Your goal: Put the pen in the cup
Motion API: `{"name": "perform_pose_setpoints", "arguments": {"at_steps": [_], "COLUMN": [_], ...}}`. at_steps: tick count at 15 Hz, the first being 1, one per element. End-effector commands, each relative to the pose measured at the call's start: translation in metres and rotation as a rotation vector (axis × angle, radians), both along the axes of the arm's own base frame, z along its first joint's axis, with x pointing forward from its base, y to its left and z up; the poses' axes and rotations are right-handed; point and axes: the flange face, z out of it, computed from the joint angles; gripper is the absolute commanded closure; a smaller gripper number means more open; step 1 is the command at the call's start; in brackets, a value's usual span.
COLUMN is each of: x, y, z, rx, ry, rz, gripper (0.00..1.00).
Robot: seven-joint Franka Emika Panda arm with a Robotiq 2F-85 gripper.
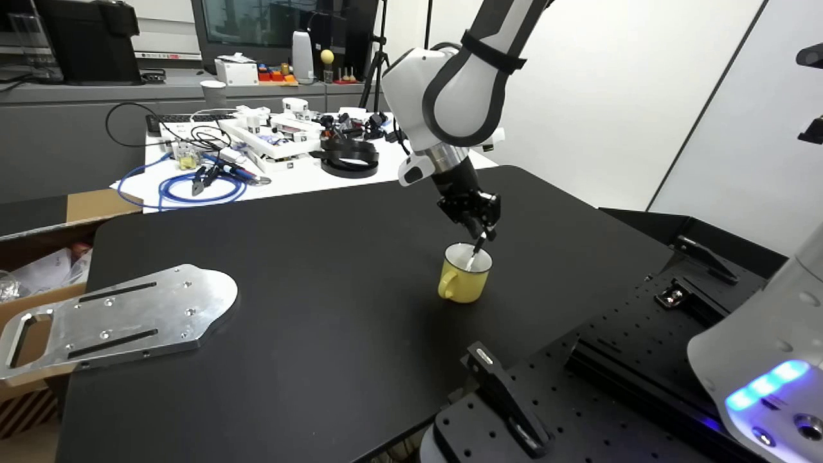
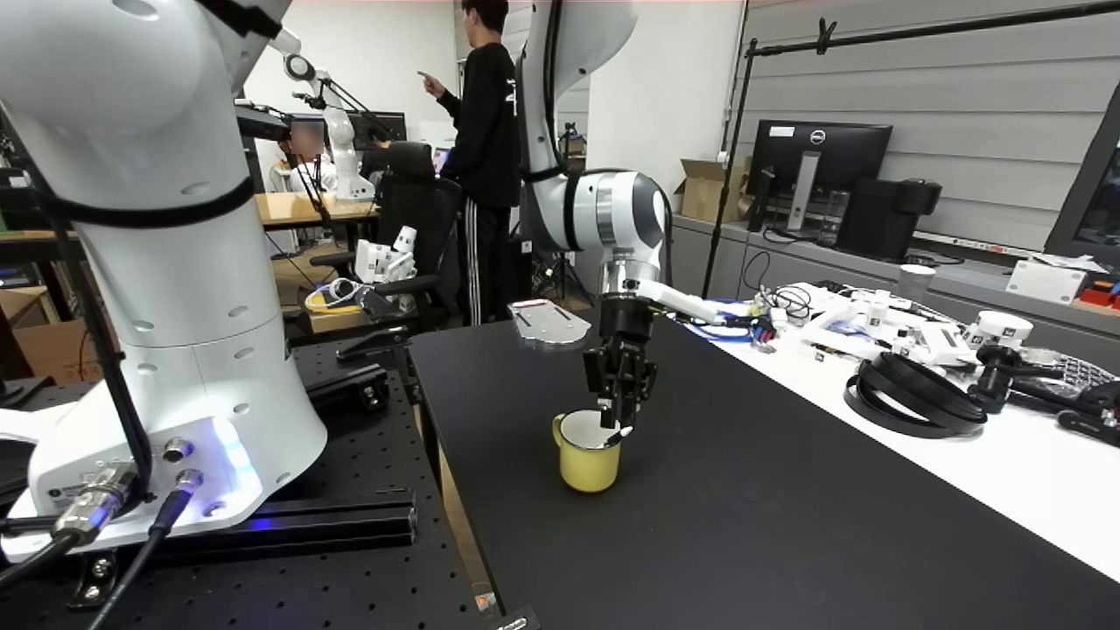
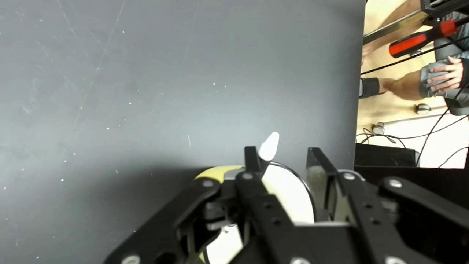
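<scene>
- Pen [image 3: 270,145] — tilted in the yellow cup [image 1: 466,287], white end toward one o'clock in the wrist view
- Tool [image 3: 282,154] — partly open, by the cup's rim
- Metal plate [image 1: 138,315] on the bench [image 1: 315,308], nine o'clock from the cup in an exterior view

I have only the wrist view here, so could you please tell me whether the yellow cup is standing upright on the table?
Observer: Yes, in both exterior views the cup stands upright on the table.
Operator: Thank you; I see one end of the pen past the cup, so could you say where the rest goes?
Observer: In an exterior view it slants down into the cup, its lower part visible inside.
Operator: That helps; would anything else be lying on the table?
Observer: Yes, both exterior views show a metal plate there, apart from the cup.
</scene>
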Motion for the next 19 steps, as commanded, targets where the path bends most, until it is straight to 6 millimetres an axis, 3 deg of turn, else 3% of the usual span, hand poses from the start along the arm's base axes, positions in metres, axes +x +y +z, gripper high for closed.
{"name": "perform_pose_setpoints", "arguments": {"at_steps": [1,5,11,19], "x": [0.007,0.017,0.019,0.021], "y": [0.002,0.004,0.003,0.003], "z": [0.008,0.024,0.042,0.032], "rx": [-0.003,0.008,0.012,0.015], "ry": [-0.037,-0.074,-0.108,-0.074], "rz": [-0.022,-0.027,-0.033,-0.002], "gripper": [0.29,0.02,0.0,0.0]}}
